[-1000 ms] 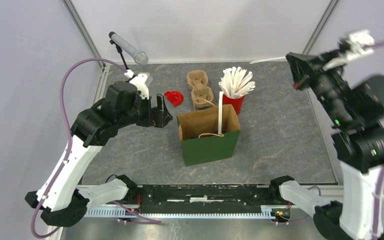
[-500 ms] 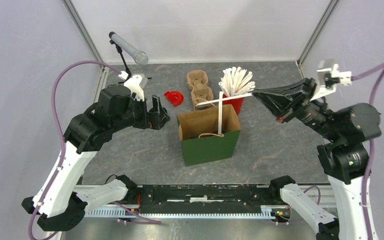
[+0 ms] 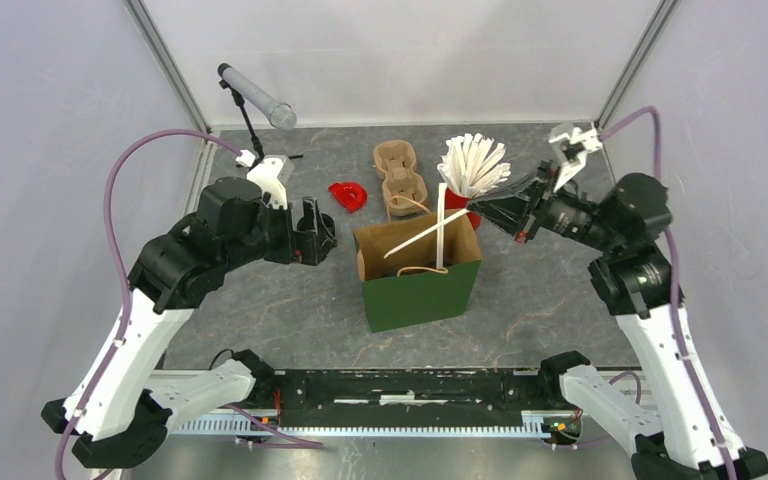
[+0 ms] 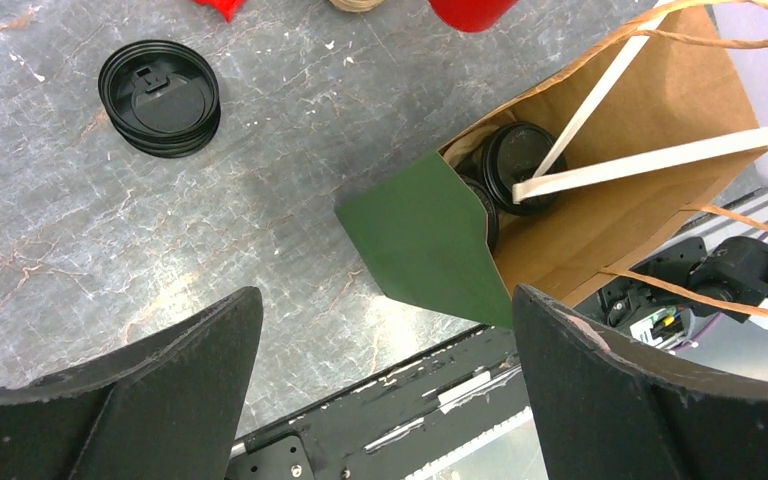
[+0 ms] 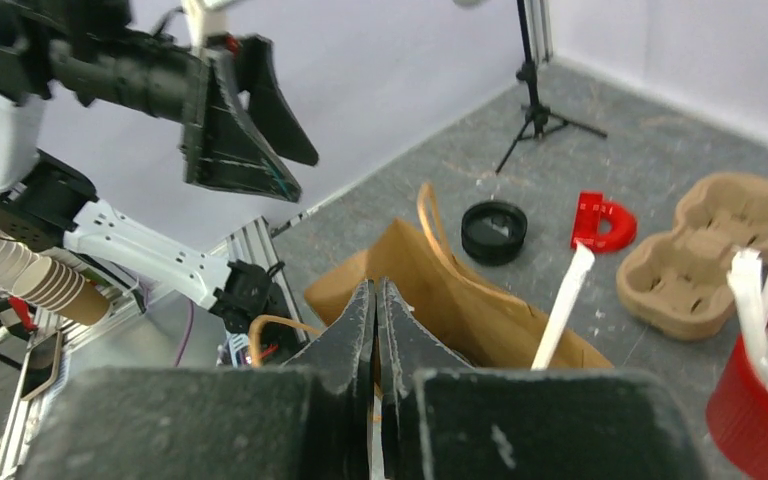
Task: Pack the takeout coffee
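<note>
Straw (image 3: 428,234) tip hidden between clamped right fingers (image 5: 335,400)

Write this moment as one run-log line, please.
stage: straw into bag | right hand: shut on slanted straw, lower end inside green bag | left hand: open, beside bag, empty

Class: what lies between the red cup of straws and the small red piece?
The cardboard cup carrier sits between red cup and red piece; top view shows it.
</note>
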`<action>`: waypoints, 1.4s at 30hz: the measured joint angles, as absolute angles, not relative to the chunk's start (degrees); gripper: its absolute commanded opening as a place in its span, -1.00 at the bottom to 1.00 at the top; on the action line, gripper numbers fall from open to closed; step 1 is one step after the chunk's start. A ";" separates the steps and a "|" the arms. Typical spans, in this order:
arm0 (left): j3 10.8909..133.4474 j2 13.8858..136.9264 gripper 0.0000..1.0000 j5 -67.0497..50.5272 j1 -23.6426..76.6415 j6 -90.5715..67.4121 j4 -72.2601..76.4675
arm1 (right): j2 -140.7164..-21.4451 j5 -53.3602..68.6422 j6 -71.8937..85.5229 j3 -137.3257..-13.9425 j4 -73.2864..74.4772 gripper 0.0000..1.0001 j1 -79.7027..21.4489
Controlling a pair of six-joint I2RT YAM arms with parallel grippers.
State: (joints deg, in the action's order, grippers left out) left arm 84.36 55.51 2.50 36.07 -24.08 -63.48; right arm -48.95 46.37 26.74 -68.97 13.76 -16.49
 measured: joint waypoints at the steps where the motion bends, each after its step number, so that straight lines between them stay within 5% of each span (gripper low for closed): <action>1: 84.05 55.55 1.00 2.50 36.07 -24.08 -63.35 | -49.41 46.41 26.72 -67.46 13.21 -0.91 -16.53; 4: 83.53 55.72 1.00 2.50 36.07 -24.08 -63.31 | -51.48 46.48 26.48 -63.18 11.60 -0.84 -17.12; 13: 83.83 56.27 1.00 3.05 36.07 -24.05 -63.51 | -60.51 44.69 23.88 -61.04 13.80 -0.05 -18.37; 21: 87.59 58.19 1.00 4.99 36.07 -23.99 -63.81 | -61.78 37.76 18.96 -74.13 20.21 0.08 -18.37; 33: 87.94 59.86 1.00 5.10 36.07 -23.94 -63.66 | -65.78 34.30 14.66 -74.54 20.93 0.27 -18.94; 34: 87.94 59.86 1.00 5.08 36.07 -23.94 -63.61 | -66.13 34.11 14.52 -74.54 21.06 0.33 -19.07; 36: 87.94 59.86 1.00 5.08 36.07 -23.94 -63.53 | -66.61 33.65 14.24 -74.59 21.39 0.95 -19.35; 42: 90.26 59.86 1.00 4.43 36.07 -23.97 -62.94 | -67.07 26.06 11.57 -80.44 27.27 0.96 -19.79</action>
